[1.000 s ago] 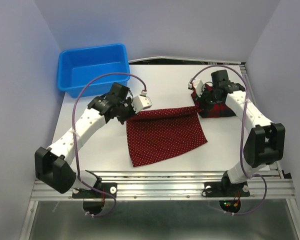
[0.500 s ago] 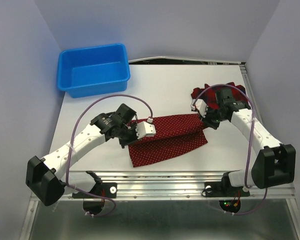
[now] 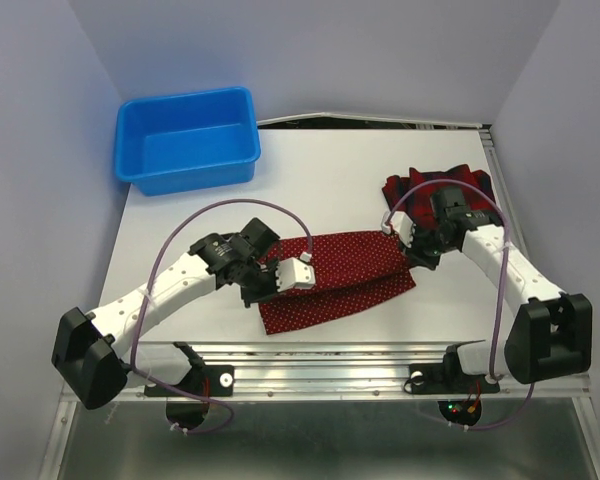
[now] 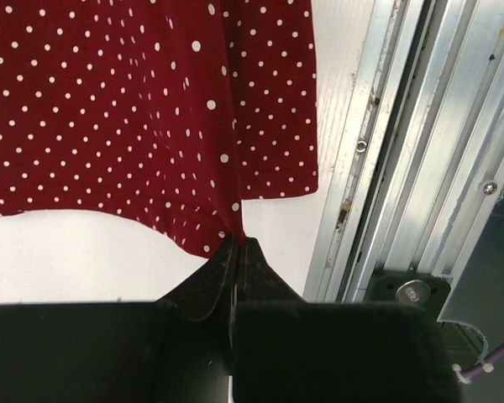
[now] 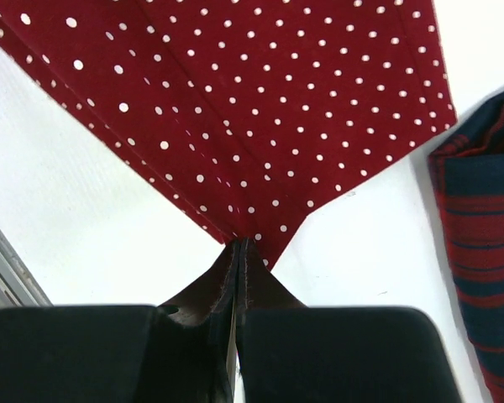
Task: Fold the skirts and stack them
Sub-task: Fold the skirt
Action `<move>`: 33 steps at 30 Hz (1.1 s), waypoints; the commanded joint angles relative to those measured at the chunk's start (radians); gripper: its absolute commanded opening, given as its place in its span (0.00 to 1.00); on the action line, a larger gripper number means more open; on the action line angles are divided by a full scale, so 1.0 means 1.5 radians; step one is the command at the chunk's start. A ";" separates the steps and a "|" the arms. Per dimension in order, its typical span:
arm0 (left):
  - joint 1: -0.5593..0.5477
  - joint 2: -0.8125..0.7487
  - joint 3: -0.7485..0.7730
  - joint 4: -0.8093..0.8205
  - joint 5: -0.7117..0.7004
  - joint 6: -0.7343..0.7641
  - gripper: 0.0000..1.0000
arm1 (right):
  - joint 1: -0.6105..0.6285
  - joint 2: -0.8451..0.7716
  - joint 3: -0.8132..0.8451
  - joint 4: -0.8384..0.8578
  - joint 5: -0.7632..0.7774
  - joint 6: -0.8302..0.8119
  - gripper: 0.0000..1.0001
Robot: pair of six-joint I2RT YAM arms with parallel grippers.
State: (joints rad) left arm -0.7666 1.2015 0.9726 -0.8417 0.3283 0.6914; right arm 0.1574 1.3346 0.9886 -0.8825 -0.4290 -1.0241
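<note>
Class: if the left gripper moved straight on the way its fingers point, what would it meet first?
The polka-dot skirt: the left gripper is shut on its edge, and more of that cloth lies spread straight ahead. Depth is unclear, so it may press into the table beneath.

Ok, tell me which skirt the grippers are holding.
The dark red polka-dot skirt: the left gripper and right gripper each pinch an edge of it. The tartan plaid skirt lies unheld on the far right.

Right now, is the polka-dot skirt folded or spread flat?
Partly folded: the left gripper and right gripper each pinch a corner, and the polka-dot skirt shows two overlapping layers, edges not aligned.
</note>
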 commanded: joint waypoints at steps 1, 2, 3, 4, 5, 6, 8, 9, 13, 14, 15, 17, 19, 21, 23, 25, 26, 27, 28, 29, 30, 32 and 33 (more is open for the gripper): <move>-0.022 -0.003 -0.018 -0.027 0.034 0.019 0.00 | -0.005 -0.038 -0.040 -0.025 -0.014 -0.049 0.01; -0.028 -0.006 -0.021 -0.025 0.043 0.018 0.00 | -0.005 -0.042 -0.057 -0.017 -0.014 -0.053 0.01; -0.040 -0.006 -0.025 -0.019 0.046 0.017 0.00 | -0.005 -0.045 -0.064 -0.014 -0.014 -0.059 0.01; -0.046 0.001 -0.033 -0.015 0.045 0.016 0.00 | -0.005 -0.051 -0.069 -0.013 -0.018 -0.064 0.01; -0.051 0.008 -0.037 -0.011 0.040 0.013 0.00 | -0.005 -0.052 -0.074 -0.016 -0.022 -0.070 0.01; -0.062 0.014 -0.040 -0.008 0.036 0.013 0.09 | 0.002 -0.053 -0.081 -0.022 -0.024 -0.084 0.04; -0.068 0.025 -0.043 -0.002 0.029 0.014 0.33 | 0.002 -0.055 -0.085 -0.046 -0.025 -0.095 0.31; -0.073 0.024 -0.038 -0.003 0.027 0.014 0.47 | 0.002 -0.057 -0.085 -0.050 -0.022 -0.087 0.59; -0.074 0.003 0.007 -0.021 0.025 0.013 0.65 | 0.002 -0.076 -0.043 -0.067 -0.010 -0.071 0.62; -0.073 -0.003 0.016 -0.024 0.022 0.011 0.66 | 0.002 -0.080 -0.026 -0.071 -0.015 -0.062 0.62; -0.073 -0.007 0.024 -0.028 0.017 0.012 0.67 | 0.002 -0.083 -0.008 -0.074 -0.021 -0.043 0.63; -0.064 -0.016 0.040 -0.034 0.006 0.007 0.67 | 0.002 -0.082 0.053 -0.076 -0.045 -0.018 0.62; -0.050 -0.009 0.037 -0.020 0.004 -0.006 0.65 | 0.002 -0.059 0.084 -0.063 -0.063 0.019 0.61; -0.038 0.006 0.033 0.005 0.005 -0.021 0.62 | 0.002 -0.029 0.118 -0.061 -0.079 0.035 0.59; -0.035 0.033 0.021 0.042 -0.013 -0.061 0.59 | 0.002 0.027 0.135 -0.056 -0.092 0.051 0.57; -0.022 0.071 0.015 0.083 -0.021 -0.076 0.56 | 0.002 0.065 0.138 -0.047 -0.089 0.066 0.54; -0.015 0.083 0.014 0.102 -0.032 -0.103 0.55 | 0.002 0.097 0.136 -0.031 -0.085 0.071 0.54; 0.003 0.100 0.015 0.119 -0.034 -0.109 0.53 | 0.002 0.108 0.125 -0.021 -0.081 0.078 0.53; 0.013 0.131 0.020 0.123 -0.034 -0.112 0.52 | 0.002 0.119 0.118 -0.011 -0.074 0.083 0.53; 0.026 0.146 0.023 0.128 -0.038 -0.114 0.50 | 0.002 0.126 0.111 0.012 -0.070 0.089 0.53; 0.038 0.160 0.026 0.133 -0.042 -0.120 0.49 | 0.009 0.138 0.103 0.024 -0.067 0.093 0.53; 0.077 0.202 0.035 0.140 -0.044 -0.114 0.49 | 0.017 0.147 0.075 0.049 -0.059 0.100 0.53; 0.087 0.216 0.037 0.149 -0.050 -0.114 0.47 | 0.017 0.153 0.054 0.057 -0.049 0.105 0.52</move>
State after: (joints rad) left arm -0.7044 1.4727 0.9993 -0.6678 0.2821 0.5503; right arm 0.1654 1.5646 1.1267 -0.8772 -0.5217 -0.9100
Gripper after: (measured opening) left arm 0.493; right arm 0.530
